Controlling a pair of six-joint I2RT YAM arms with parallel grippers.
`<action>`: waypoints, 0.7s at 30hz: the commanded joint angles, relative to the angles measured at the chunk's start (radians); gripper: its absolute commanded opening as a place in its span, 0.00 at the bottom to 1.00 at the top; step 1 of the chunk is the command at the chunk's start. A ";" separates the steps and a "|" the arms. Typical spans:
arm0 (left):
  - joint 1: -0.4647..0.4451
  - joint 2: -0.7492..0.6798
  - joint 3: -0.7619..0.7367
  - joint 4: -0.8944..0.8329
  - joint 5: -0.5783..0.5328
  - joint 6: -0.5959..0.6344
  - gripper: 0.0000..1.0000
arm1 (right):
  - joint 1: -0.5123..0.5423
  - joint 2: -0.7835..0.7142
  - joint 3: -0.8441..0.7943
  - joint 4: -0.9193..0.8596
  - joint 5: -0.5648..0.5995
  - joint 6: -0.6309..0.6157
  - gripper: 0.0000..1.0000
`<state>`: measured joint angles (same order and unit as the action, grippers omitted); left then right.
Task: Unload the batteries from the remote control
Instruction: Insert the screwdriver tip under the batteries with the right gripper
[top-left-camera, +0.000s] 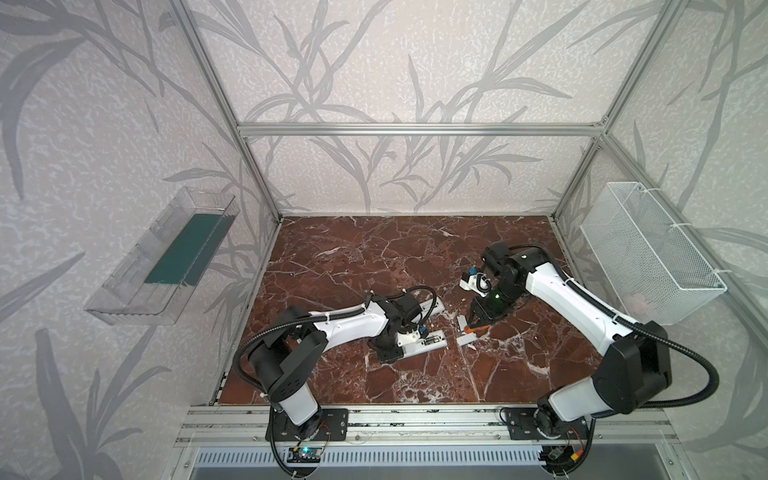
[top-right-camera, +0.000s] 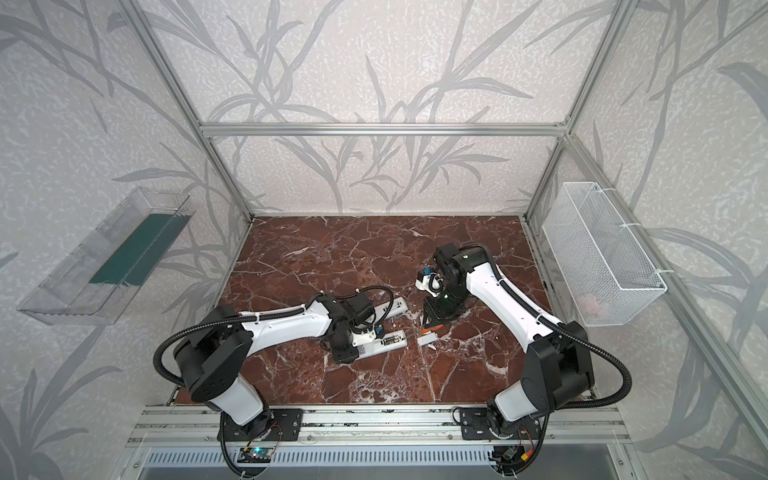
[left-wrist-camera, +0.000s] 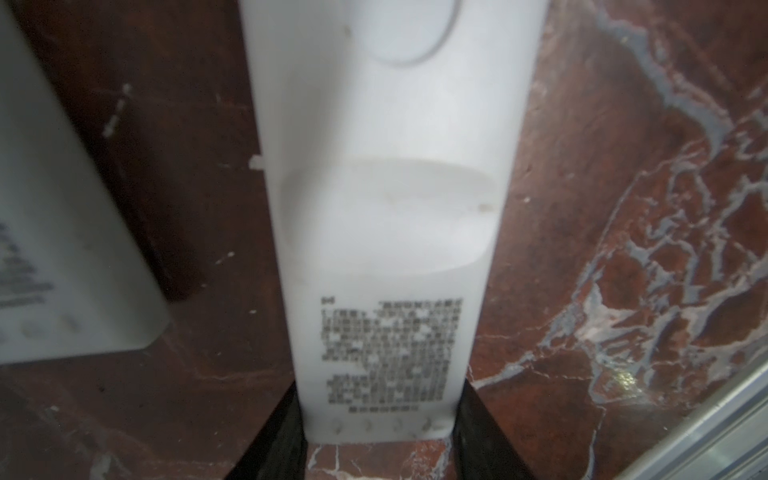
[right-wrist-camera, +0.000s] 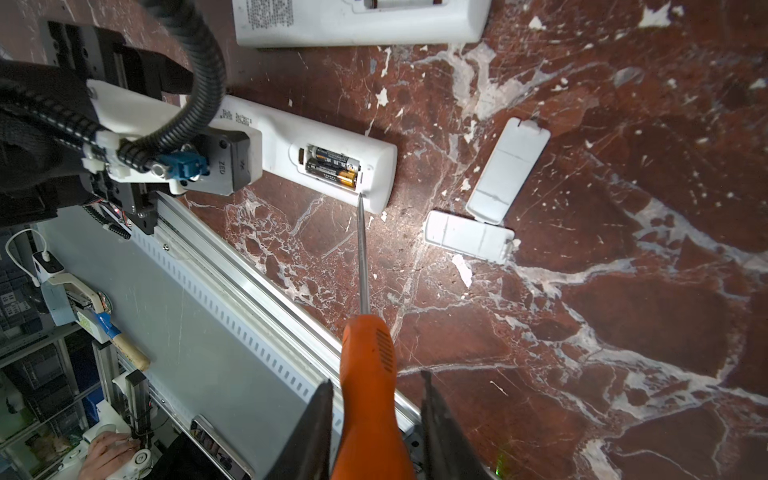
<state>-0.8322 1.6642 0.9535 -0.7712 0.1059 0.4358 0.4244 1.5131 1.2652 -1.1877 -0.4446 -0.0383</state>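
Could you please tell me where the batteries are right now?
In the right wrist view the batteries sit side by side in the open compartment of the nearer remote, near the middle of the table in both top views, beside the screwdriver tip.

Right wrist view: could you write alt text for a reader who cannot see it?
The right gripper holds an orange-handled screwdriver whose tip points at the edge of a white remote with its battery bay open, where two batteries sit side by side. Two white covers lie loose beside it on the red marble table, and a second remote lies beyond.
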 joint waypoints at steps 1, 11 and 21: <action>-0.019 0.022 0.007 -0.058 0.067 0.039 0.29 | 0.006 0.007 0.016 0.003 0.000 -0.003 0.00; -0.020 0.029 0.009 -0.057 0.066 0.039 0.29 | 0.013 0.019 -0.021 0.033 -0.018 0.001 0.00; -0.020 0.034 0.010 -0.058 0.069 0.038 0.28 | 0.033 0.022 -0.040 0.057 -0.039 0.013 0.00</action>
<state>-0.8345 1.6699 0.9577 -0.7753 0.1097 0.4366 0.4488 1.5295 1.2366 -1.1339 -0.4580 -0.0319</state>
